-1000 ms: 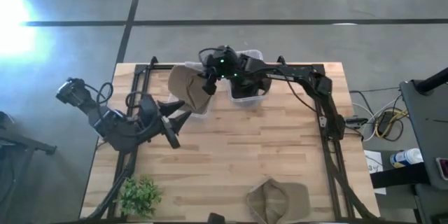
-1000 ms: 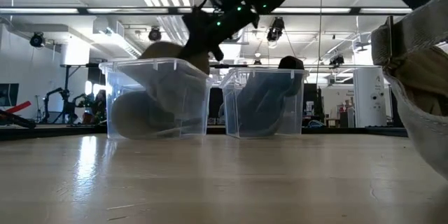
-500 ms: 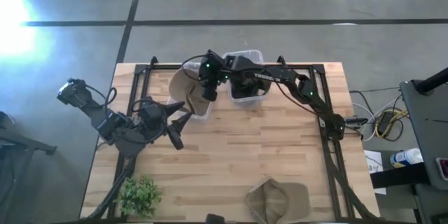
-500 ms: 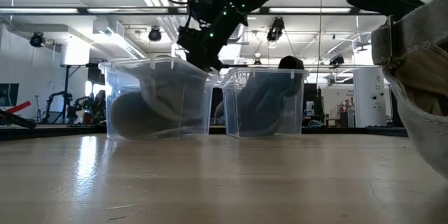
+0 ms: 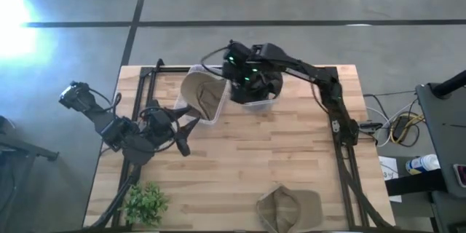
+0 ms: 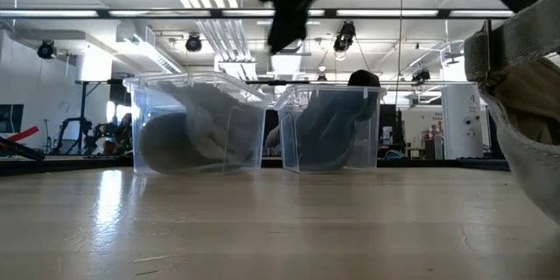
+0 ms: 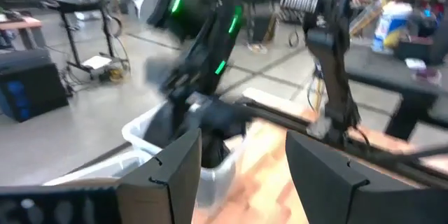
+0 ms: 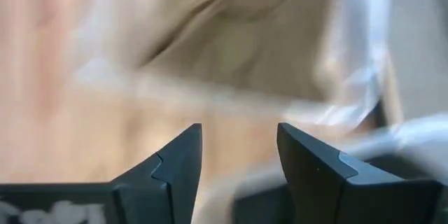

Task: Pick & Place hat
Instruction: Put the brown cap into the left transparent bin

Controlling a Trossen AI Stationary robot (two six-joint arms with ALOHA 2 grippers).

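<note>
A tan hat (image 5: 202, 96) lies inside the left clear bin (image 5: 191, 73) at the table's far side, and it shows through the bin wall as the hat (image 6: 188, 131). My right gripper (image 5: 234, 81) hangs open above the gap between the two bins, clear of the hat. In its wrist view the gripper (image 8: 238, 161) has nothing between its fingers. My left gripper (image 5: 186, 127) waits open over the table's left part, left of the bins. A second tan hat (image 5: 287, 207) lies at the near edge, seen close up as the hat (image 6: 516, 114).
The right clear bin (image 5: 271, 60) stands beside the left one and holds something dark (image 6: 328, 131). A small green plant (image 5: 145, 202) sits at the near left corner. Bare wood lies between the bins and the near hat.
My right gripper held the tan hat above the left bin, let go of it, then moved a little toward the table's right. The hat, first held over the bin rim, now lies settled inside the bin.
</note>
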